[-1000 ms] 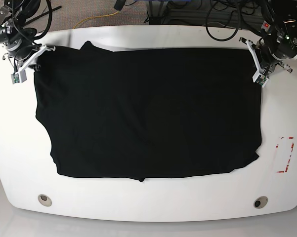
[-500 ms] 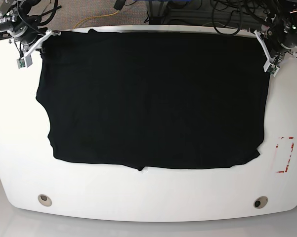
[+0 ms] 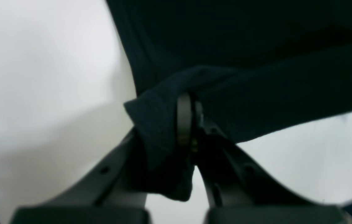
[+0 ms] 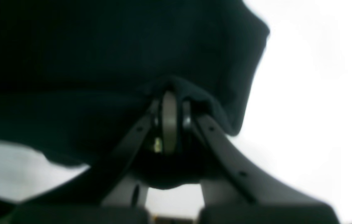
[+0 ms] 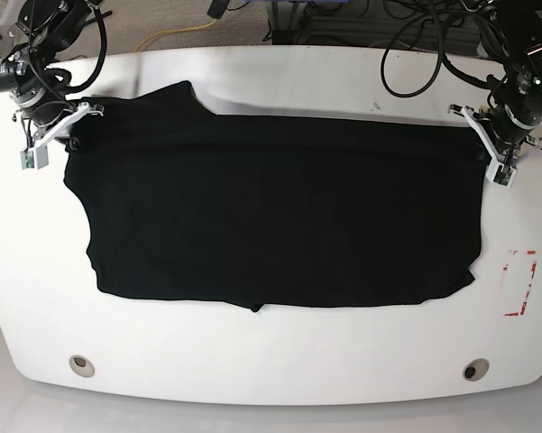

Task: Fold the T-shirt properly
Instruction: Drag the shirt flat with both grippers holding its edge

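At the left of the base view, the right gripper has its fingers clamped on a far corner of the large black soft-fabric T-shirt, which lies spread across the white oval table. At the right, the left gripper pinches the other far corner, fingers closed on bunched cloth.

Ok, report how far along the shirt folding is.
Early stage. Done: the large black soft-fabric T-shirt lies spread across the white table, and both far corners are gripped. In hand: the left gripper and the right gripper each have their fingers pinched shut on bunched fabric at the far edge. Left: no finished fold shows yet, so every fold still remains.
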Robot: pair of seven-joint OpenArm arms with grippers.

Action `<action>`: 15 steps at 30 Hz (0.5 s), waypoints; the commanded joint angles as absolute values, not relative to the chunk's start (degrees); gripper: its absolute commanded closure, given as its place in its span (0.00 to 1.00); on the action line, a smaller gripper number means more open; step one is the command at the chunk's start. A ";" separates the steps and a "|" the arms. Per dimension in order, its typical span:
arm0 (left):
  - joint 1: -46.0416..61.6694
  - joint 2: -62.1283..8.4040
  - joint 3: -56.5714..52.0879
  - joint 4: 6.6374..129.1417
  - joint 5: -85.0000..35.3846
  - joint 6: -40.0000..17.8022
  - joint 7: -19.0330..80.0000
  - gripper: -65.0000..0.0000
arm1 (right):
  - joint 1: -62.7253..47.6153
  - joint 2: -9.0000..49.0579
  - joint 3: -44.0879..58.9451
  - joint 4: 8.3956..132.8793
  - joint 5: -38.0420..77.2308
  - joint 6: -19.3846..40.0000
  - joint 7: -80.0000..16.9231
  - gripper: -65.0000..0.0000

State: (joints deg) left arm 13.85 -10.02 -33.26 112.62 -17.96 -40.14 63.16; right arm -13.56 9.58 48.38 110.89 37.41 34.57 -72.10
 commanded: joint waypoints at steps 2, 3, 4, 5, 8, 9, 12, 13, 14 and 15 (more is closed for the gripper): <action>8.04 -9.36 -33.54 111.25 -17.98 -40.00 62.11 0.99 | -7.69 11.82 48.66 104.31 37.23 34.68 -70.99 1.00; 7.16 -9.36 -33.54 110.46 -17.54 -40.00 62.11 0.99 | -6.46 12.53 48.66 102.64 37.23 34.68 -70.90 1.00; 6.37 -9.36 -33.36 109.76 -16.92 -40.00 62.11 0.99 | -5.32 12.70 48.66 101.14 37.23 34.68 -70.81 1.00; 5.32 -9.36 -33.36 108.70 -16.22 -40.00 62.11 0.99 | -4.00 13.05 48.66 99.38 37.23 34.68 -70.81 1.00; 1.45 -9.01 -33.27 104.84 -14.81 -40.00 62.11 0.99 | 0.04 14.20 48.66 94.64 37.23 34.68 -70.81 1.00; 0.48 -9.01 -33.27 103.69 -14.64 -40.00 62.02 0.99 | 1.10 14.37 48.66 93.41 37.23 34.68 -70.81 1.00; -1.98 -9.01 -33.19 101.23 -14.29 -40.00 61.85 0.99 | 4.35 14.73 48.57 90.15 37.23 34.68 -70.81 1.00; -2.86 -9.01 -33.19 100.44 -14.11 -40.00 61.85 0.99 | 5.41 14.73 48.57 88.92 37.23 34.68 -70.81 1.00; -3.47 -9.01 -33.10 99.74 -13.85 -40.00 61.85 0.99 | 6.29 14.73 48.57 87.96 37.23 34.68 -70.64 1.00; -4.35 -9.01 -33.10 98.95 -13.49 -40.00 61.85 0.99 | 7.08 14.73 48.48 86.90 37.23 34.68 -70.11 1.00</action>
